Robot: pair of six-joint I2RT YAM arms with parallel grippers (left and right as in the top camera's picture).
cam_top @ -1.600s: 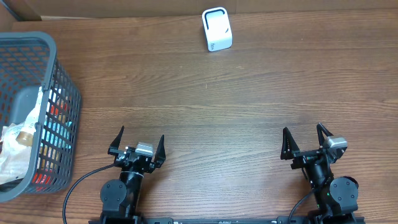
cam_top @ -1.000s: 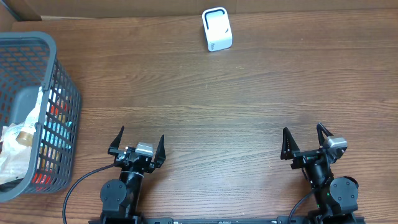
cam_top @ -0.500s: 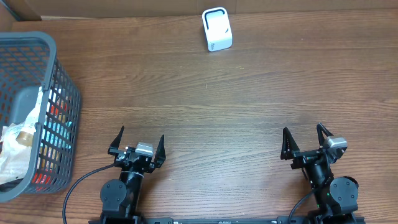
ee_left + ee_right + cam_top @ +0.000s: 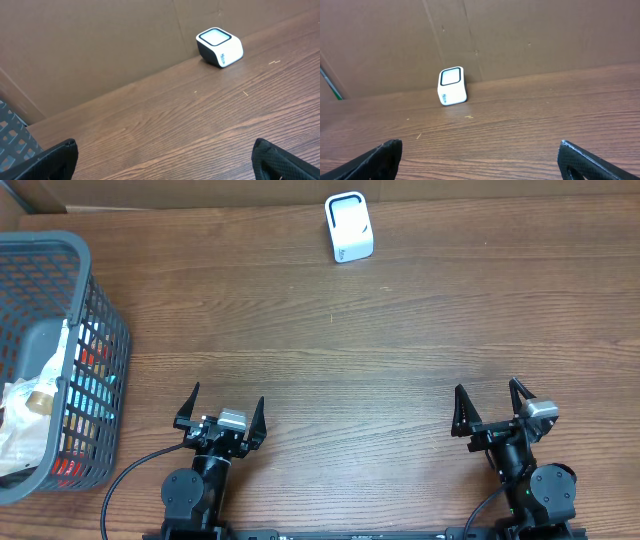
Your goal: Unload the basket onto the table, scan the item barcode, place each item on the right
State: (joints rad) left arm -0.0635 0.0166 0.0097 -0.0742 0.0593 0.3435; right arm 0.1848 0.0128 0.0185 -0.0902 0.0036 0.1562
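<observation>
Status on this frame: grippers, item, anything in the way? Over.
Left gripper open, empty; right gripper open, empty. Items in basket, none picked. Scanner at far edge, path unobstructed.

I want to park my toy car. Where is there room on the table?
The big middle of the table, between the white scanner at the back, the grey basket on the left, and the left hand and right hand in front. Only the basket is crowded, stuffed with packets.

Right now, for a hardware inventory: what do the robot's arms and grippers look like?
Both arms are black with round joint housings. The left gripper and right gripper each carry two pointed black fingers flanking a small silver-grey block. A black cable loops beside each arm.
</observation>
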